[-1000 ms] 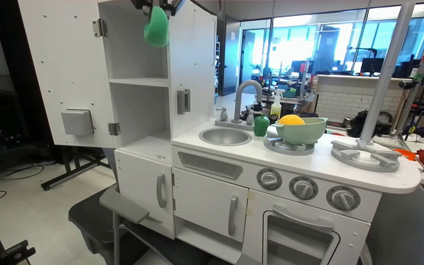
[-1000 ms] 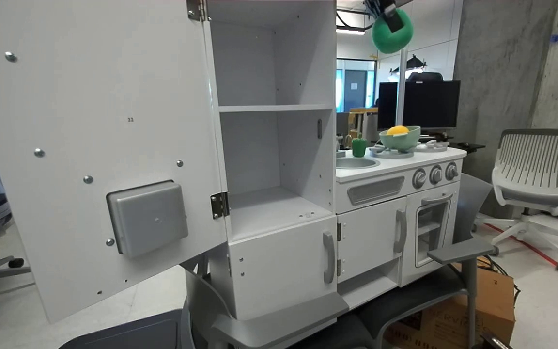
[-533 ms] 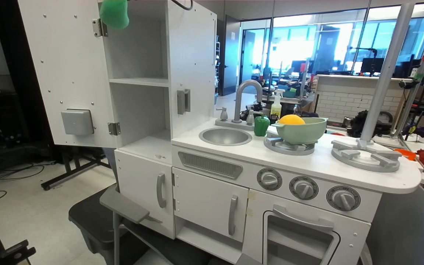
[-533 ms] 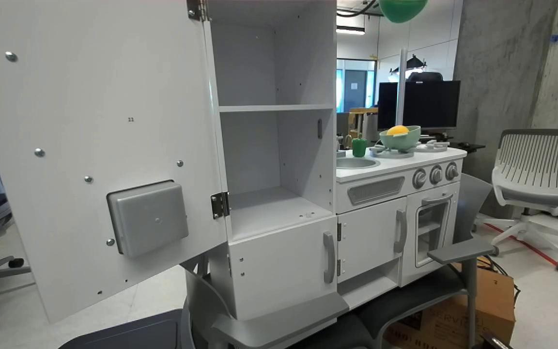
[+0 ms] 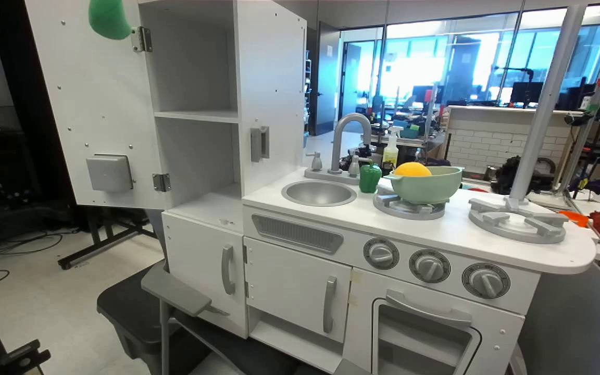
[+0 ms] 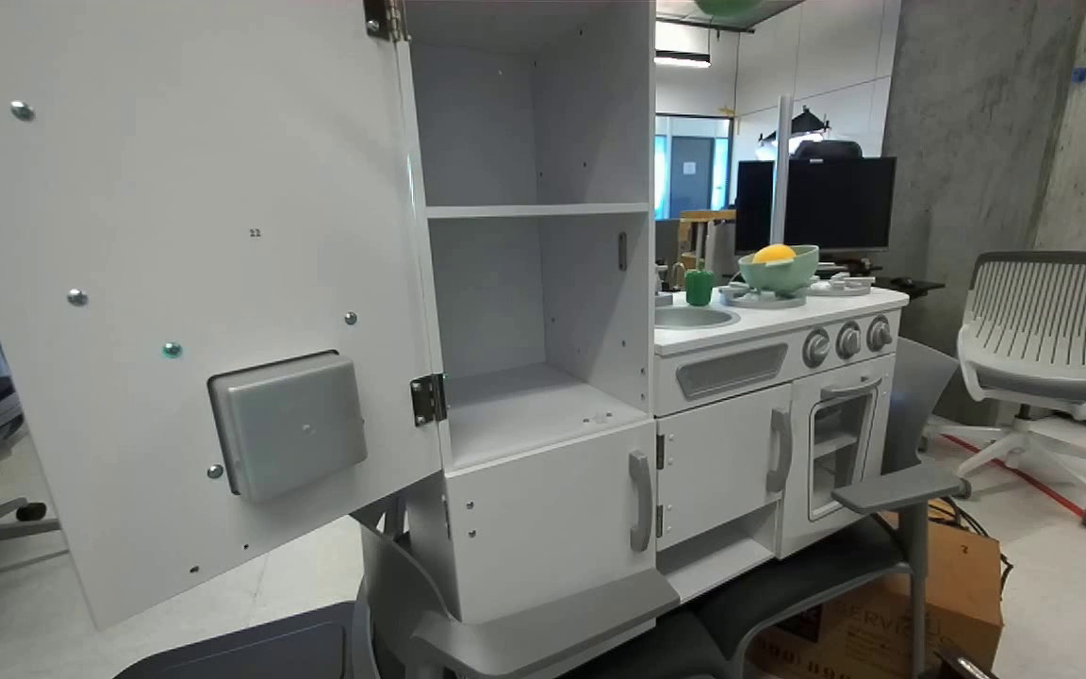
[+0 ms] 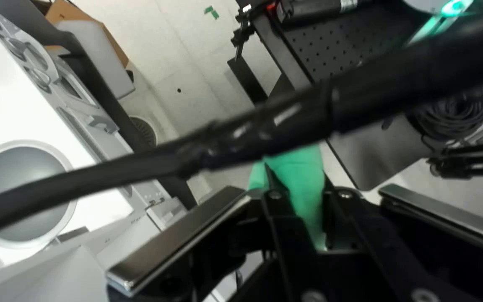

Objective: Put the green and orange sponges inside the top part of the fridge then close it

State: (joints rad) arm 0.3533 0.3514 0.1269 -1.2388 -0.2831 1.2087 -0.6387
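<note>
Hazards noted at the carrying step

Gripper (image 7: pixel 298 172): drawn in narrow about the green sponge (image 7: pixel 304 180), judged from the wrist view; it is out of frame in both exterior views. In an exterior view the green sponge (image 5: pixel 108 21) hangs at the top edge, across the line of sight to the door (image 5: pixel 102 99), beside the upper hinge (image 5: pixel 145 39). Depth cannot be told. Placement in the upper compartment (image 6: pixel 477 123) of the fridge (image 5: pixel 271 67) is outstanding. Presumed orange sponge (image 5: pixel 411 169): rounded, yellow-orange, lying in the bowl (image 5: pixel 427 188) on a burner (image 5: pixel 409 213).

Risk 1, collision: sideways travel begun before the gripper faces the upper compartment could drive the green sponge into the door's edge; too low an entry would catch the shelf (image 6: pixel 538 211).

Risk 2, snag: a dark cable (image 7: pixel 367 98) crosses the wrist view, hides part of the green sponge, and could hook on the door if the wrist turns.

Risk 3, release: the green sponge, if soft as expected, may cling to the gripper or spring outward; left too near the front edge, it could drop out or obstruct closing.

Risk 4, second pick: an off-centre grasp could roll the orange sponge or tip the bowl.
</note>
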